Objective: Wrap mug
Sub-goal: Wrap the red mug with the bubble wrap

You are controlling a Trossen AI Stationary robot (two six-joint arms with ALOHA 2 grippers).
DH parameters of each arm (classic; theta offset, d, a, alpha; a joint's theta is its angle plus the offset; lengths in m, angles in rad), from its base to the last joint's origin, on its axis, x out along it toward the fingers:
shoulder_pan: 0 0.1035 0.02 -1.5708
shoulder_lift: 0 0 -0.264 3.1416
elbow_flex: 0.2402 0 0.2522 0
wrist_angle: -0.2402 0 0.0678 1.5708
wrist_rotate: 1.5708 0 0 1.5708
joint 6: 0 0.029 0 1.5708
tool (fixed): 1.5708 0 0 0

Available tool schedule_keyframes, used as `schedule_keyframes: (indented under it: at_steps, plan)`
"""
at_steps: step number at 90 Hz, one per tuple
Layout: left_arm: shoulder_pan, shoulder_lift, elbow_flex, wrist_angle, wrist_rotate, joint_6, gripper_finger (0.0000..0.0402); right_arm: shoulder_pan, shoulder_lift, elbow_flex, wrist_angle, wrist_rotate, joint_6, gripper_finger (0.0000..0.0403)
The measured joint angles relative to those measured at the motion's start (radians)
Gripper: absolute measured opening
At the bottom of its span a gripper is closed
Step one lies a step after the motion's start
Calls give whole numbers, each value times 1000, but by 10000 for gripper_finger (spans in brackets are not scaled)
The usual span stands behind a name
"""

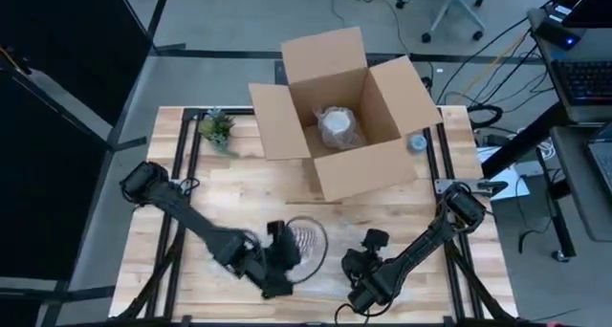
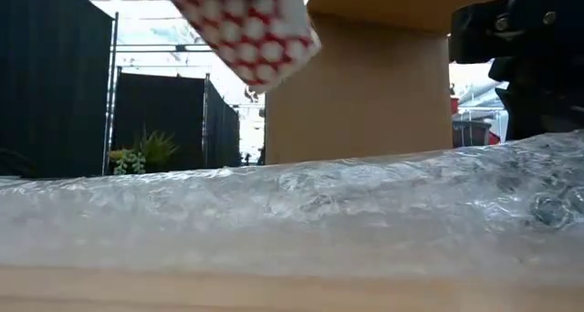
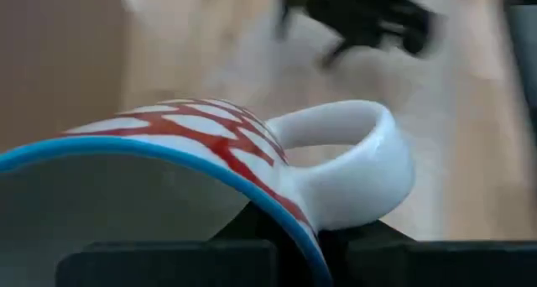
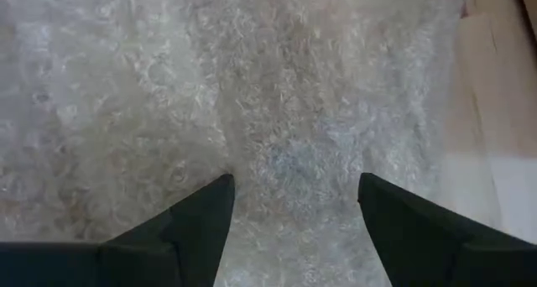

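While the left gripper (image 1: 287, 255) is clenched on the rim of the red and white mug (image 2: 245, 29), lifted above the bubble wrap (image 4: 277, 111), the right gripper (image 4: 294, 205) hangs released over that sheet.

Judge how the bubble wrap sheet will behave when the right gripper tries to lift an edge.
The bubble wrap probably drapes and sags, since it lies rumpled on the table. It looks thin and light, so it may slide rather than lift. The right gripper, open above it, will likely need to pinch a fold.
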Motion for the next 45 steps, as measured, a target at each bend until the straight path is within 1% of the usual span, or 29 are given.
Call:
schedule_keyframes:
  at_steps: [9, 17, 32, 45]
  plan:
    - [39, 35, -46, 31, 83, 11, 9, 0, 0, 0, 6, 4, -2, 242]
    - [47, 74, -58, 22, 193, 11, 8, 0, 0, 0, 10, 5, -2, 242]
    - [3, 95, -58, 30, 319, -28, 9, -3, 0, 0, 11, 6, -2, 242]
    - [-51, 70, -57, 30, 391, -92, 8, -11, 0, 0, 9, 6, -2, 242]
